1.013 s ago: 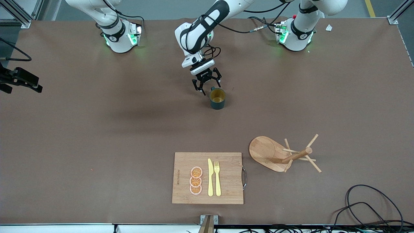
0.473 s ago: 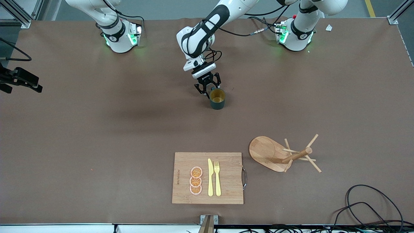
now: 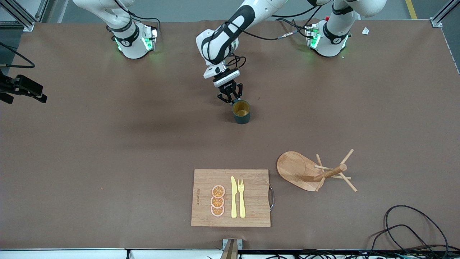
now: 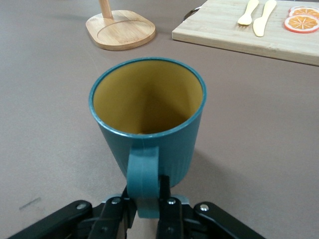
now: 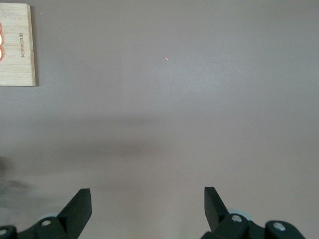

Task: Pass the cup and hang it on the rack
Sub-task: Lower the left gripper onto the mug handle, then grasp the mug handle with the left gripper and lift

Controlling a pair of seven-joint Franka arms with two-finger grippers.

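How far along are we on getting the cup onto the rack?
Early. Done: the left gripper has shut on the cup by its handle. In hand: the cup sits upright on the table, not lifted. Left: lift, the pass to the right gripper, open and waiting over bare table, then hanging on the rack, whose pegs carry nothing.
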